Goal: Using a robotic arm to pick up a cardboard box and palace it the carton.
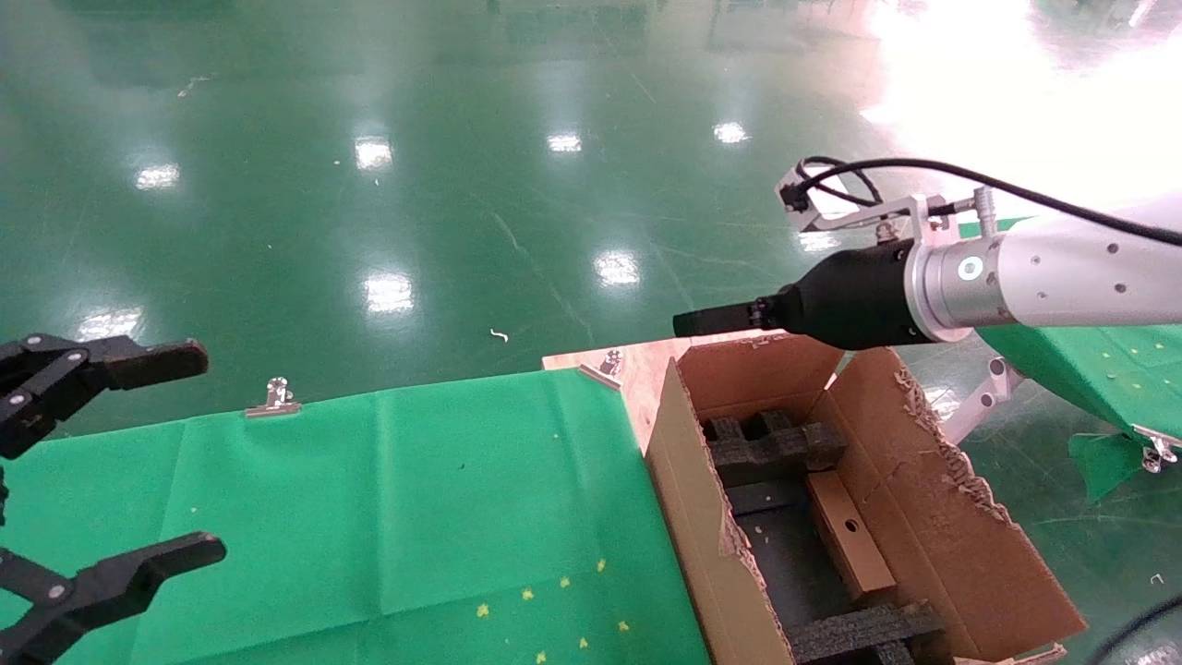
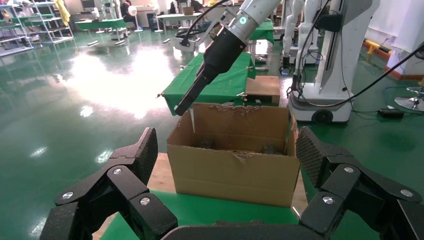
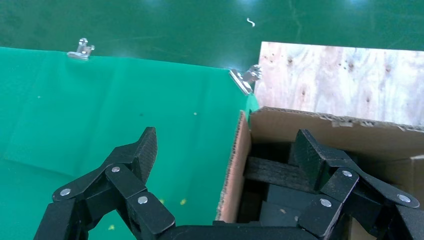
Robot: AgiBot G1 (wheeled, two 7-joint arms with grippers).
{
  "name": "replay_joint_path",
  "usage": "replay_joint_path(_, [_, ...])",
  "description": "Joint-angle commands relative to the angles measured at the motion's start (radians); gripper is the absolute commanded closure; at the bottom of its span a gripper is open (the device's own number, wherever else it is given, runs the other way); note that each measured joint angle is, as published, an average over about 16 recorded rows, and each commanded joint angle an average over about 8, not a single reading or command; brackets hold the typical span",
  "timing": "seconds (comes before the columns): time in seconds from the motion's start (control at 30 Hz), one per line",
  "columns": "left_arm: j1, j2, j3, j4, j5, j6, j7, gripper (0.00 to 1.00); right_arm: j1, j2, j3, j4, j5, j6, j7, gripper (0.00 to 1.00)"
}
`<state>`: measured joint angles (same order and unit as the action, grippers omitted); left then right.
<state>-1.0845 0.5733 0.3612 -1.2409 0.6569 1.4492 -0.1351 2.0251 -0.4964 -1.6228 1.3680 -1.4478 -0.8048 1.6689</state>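
The small flat brown cardboard box (image 1: 845,534) with a round hole in its narrow side lies inside the large brown corrugated carton (image 1: 933,503) at the lower right of the head view, standing on edge against the carton's right wall between black foam inserts (image 1: 771,450), which look placed to keep it from sliding. So the placing appears done. The white glossy robotic arm (image 1: 1080,272) with its silver wrist reaches in from the right edge, its right gripper (image 3: 225,160) above the carton's left wall; the right wrist view shows its black fingers (image 3: 137,157) spread wide and empty, which fits a released load. The left gripper (image 1: 138,462) hangs at the left edge of the head view over the green cloth-covered table (image 1: 388,499), fingers splayed apart, holding nothing, apparently parked. Counted: one flat box, one carton, two grippers, and two silver clips (image 1: 273,399) pinning the cloth's far edge, presumably to keep it taut.
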Motion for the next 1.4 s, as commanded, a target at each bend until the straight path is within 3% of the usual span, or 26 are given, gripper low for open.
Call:
replay_joint_path(0.03, [0.0, 0.0, 0.0, 0.0, 0.0, 0.0, 0.0, 0.0, 0.003, 0.0, 0.002, -0.001, 0.009, -0.006, -0.001, 0.0])
replay_joint_path(0.2, [0.0, 0.0, 0.0, 0.0, 0.0, 0.0, 0.0, 0.0, -0.012, -0.001, 0.007, -0.003, -0.002, -0.002, -0.002, 0.0])
replay_joint_path(0.33, [0.0, 0.0, 0.0, 0.0, 0.0, 0.0, 0.0, 0.0, -0.047, -0.005, 0.057, -0.006, 0.024, -0.027, -0.056, 0.0])
replay_joint_path(1.4, [0.0, 0.0, 0.0, 0.0, 0.0, 0.0, 0.0, 0.0, -0.538, -0.065, 0.755, -0.048, 0.4, -0.388, -0.83, 0.0])
